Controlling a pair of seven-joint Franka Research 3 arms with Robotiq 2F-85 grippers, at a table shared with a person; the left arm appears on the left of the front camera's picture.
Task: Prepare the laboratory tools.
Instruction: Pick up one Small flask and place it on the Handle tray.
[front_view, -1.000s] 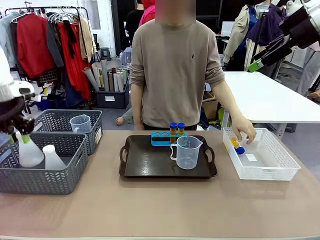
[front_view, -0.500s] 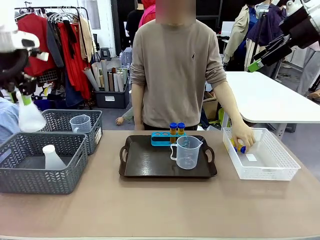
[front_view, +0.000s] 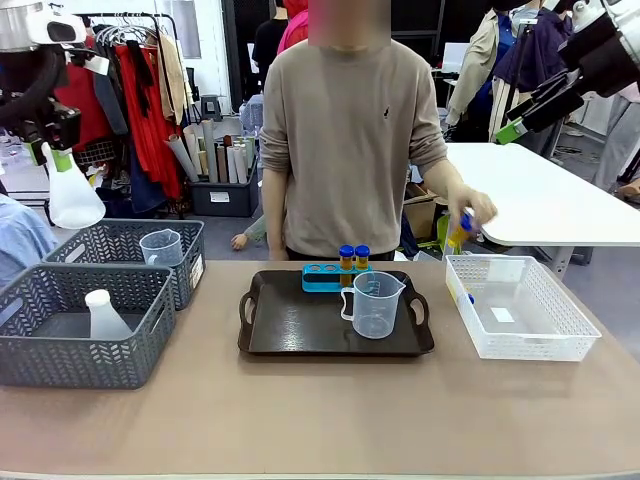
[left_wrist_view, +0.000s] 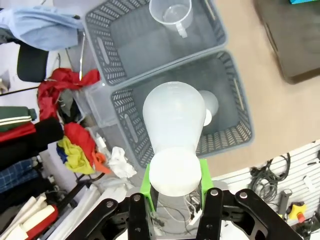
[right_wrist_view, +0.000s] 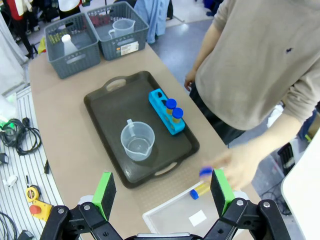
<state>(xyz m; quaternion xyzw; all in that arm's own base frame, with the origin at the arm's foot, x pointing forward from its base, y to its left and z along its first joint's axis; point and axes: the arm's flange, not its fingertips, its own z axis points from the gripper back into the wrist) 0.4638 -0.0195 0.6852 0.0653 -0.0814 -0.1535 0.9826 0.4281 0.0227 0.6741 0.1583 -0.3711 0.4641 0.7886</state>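
Flask (front_view: 75, 195) has risen high above the grey baskets (front_view: 80, 350), neck clamped in left gripper (front_view: 52, 152); likely tray-bound. Beaker (front_view: 375, 305), two tubes (front_view: 353, 255) stand on tray (front_view: 300, 340). Person's hand (front_view: 472, 208) has lifted another tube (front_view: 460, 230) from white basket (front_view: 520, 347). Right gripper (front_view: 515, 122) gapes empty aloft.

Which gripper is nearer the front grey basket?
Left. The left gripper hangs high above the grey basket, holding a flask; the right gripper is far across the table.
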